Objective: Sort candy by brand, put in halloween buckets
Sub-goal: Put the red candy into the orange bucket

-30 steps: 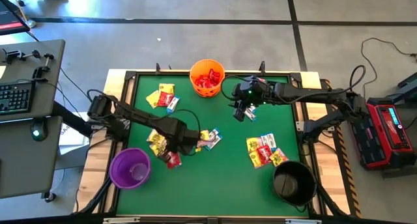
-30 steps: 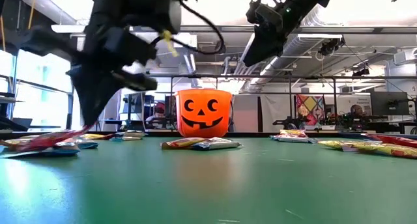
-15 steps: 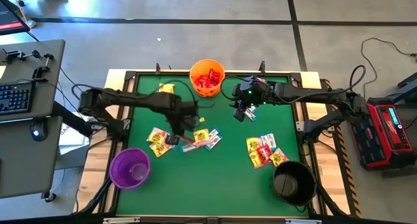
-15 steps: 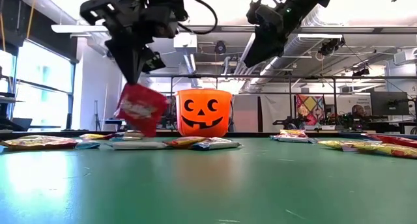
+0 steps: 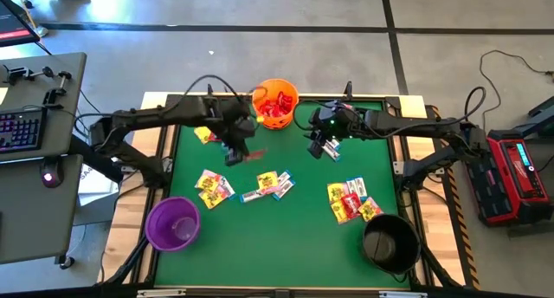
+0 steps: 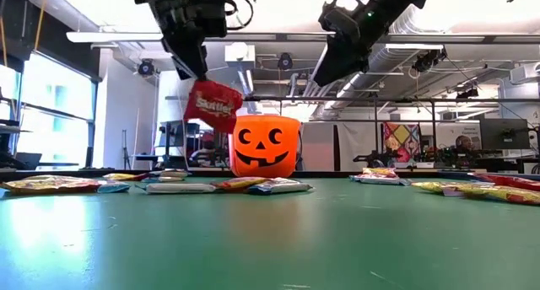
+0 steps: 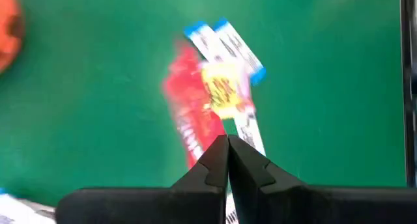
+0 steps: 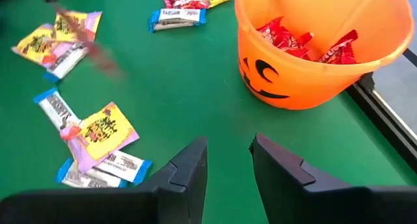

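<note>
Green surface (image 5: 294, 233), candy scattered. Left claw (image 6: 201, 71) is pinched on a red packet (image 6: 213, 105) by its top edge, dangling near the orange bucket (image 5: 275, 104). Likely light, floppy, slick: edge grip suits. Right claw (image 8: 228, 160) hovers empty, partly open, beside that bucket.

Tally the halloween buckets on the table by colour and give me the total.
Orange bucket, with red candy inside: 1
Purple bucket: 1
Black bucket: 1
Total: 3 buckets
</note>
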`<action>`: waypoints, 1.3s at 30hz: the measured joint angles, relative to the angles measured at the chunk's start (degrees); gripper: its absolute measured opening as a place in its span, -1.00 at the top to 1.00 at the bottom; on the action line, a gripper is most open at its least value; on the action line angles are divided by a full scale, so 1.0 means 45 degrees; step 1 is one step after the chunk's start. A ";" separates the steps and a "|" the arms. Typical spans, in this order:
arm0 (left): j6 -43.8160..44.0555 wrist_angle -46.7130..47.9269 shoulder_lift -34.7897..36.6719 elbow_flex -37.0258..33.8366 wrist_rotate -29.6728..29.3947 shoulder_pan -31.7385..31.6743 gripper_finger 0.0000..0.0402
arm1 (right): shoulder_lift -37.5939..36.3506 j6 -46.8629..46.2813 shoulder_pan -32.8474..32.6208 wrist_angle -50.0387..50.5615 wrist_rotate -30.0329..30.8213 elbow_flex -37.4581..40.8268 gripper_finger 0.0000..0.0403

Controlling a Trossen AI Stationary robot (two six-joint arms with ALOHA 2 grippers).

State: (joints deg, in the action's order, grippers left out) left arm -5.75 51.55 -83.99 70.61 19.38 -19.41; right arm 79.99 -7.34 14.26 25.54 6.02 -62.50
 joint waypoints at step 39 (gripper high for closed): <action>-0.0562 -0.3238 -0.5347 0.4580 -0.0327 -0.4602 1.00 | 0.0000 -0.2406 0.0083 -0.0042 0.1724 0.0000 0.45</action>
State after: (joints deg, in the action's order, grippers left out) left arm -8.28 36.98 -108.05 91.22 17.91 -40.12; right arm 79.99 -18.17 14.63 25.36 13.78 -62.50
